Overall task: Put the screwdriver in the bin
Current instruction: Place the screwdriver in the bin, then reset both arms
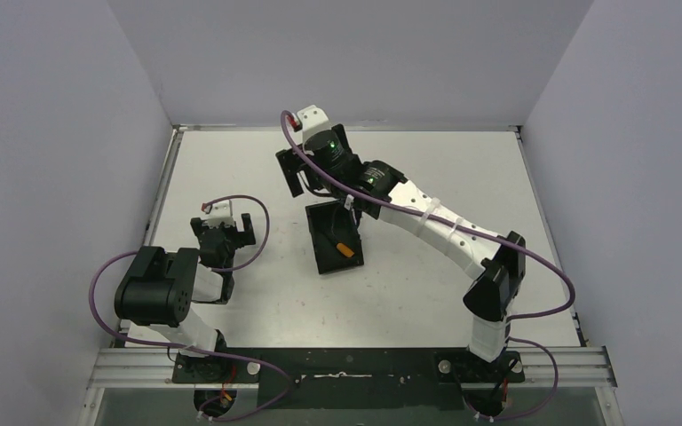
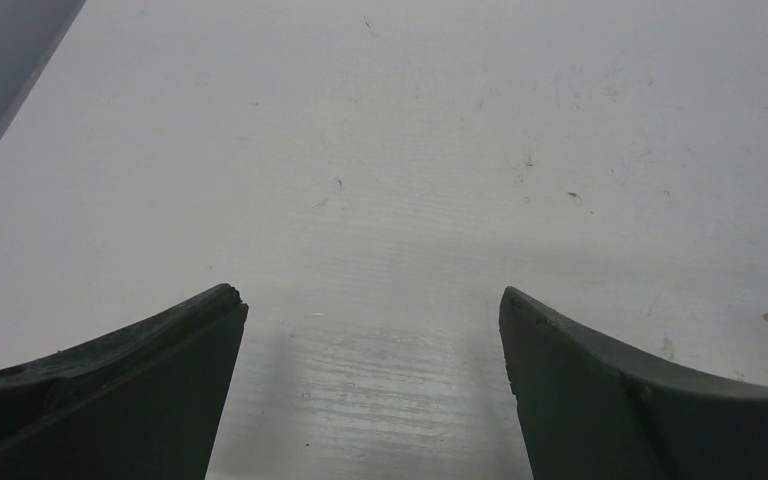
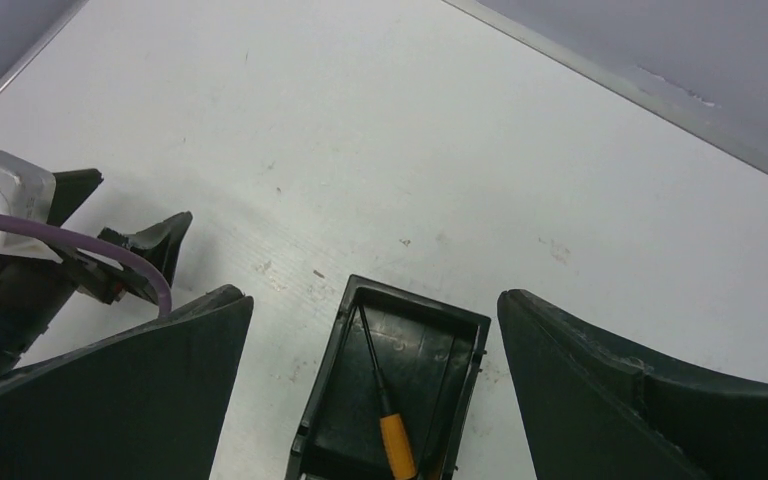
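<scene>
Left gripper [image 2: 370,300]: open, with its jaws wide apart. It hangs low over bare worktop [image 1: 426,293] on the left side, well apart from the bin, and holds nothing.

Bin [image 3: 322,390]: sits on the worktop near the middle, a little skewed, to the right of the left arm. It is upright with its open top facing up.

Screwdriver [image 3: 382,400]: lies inside the bin on its floor. The thin black shaft points toward the far wall and the orange handle lies at the near end. It appears to sit wholly within the walls, and no gripper touches it.

Right gripper [image 3: 373,295]: open, with its jaws spread wide and empty. It is raised above the bin, on its far side, and the bin shows between the two fingers in the wrist view.

Step in hand: judging from how things lie, the placing is done. The tool rests in the bin and the right gripper is clear of it.

Next move: probably only a clean withdrawal. The right arm should lift up and away from the bin without its fingers or its cable brushing the walls, since a knock could tip the light tray. The left arm has no part to play.
</scene>
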Tool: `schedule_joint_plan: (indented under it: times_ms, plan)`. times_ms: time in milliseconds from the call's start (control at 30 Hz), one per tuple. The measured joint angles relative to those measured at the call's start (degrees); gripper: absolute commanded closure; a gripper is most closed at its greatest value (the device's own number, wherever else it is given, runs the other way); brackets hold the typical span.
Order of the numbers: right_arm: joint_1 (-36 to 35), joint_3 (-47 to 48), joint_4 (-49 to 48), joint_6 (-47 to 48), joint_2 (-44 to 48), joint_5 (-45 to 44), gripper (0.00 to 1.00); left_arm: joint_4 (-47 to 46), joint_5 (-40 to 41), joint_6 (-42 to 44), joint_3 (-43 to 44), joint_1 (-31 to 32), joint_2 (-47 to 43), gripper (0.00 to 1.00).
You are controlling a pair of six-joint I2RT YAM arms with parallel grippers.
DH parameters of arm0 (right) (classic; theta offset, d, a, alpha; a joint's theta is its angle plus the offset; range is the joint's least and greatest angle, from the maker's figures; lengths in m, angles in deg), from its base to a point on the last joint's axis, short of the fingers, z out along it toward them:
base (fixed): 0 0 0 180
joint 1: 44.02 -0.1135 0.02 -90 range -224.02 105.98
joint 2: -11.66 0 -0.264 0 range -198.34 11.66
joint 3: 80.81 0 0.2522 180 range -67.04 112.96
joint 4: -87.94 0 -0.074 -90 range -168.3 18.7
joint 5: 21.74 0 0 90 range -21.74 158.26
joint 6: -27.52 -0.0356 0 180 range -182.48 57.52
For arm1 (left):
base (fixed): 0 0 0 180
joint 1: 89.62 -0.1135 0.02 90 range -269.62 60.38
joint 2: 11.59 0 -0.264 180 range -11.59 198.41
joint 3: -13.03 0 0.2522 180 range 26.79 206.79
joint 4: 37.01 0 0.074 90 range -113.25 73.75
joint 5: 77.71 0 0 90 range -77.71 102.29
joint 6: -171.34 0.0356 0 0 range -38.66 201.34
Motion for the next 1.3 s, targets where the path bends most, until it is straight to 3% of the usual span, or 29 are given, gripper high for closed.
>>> schedule_joint_plan:
  times_ms: [367, 1000, 1300]
  plan:
    - [4.0, 5.6, 4.0, 2.8, -0.9, 0.2, 0.0, 0.0, 0.0, 0.0, 0.0, 0.0, 0.0, 0.03]
    - [38.0, -2.8, 6.4, 7.0, 11.0, 12.1, 0.0, 0.0, 0.0, 0.0, 0.0, 0.0, 0.0, 0.03]
    - [46.3, -3.5, 7.6, 9.0, 12.0, 13.4, 0.0, 0.0, 0.0, 0.0, 0.0, 0.0, 0.0, 0.03]
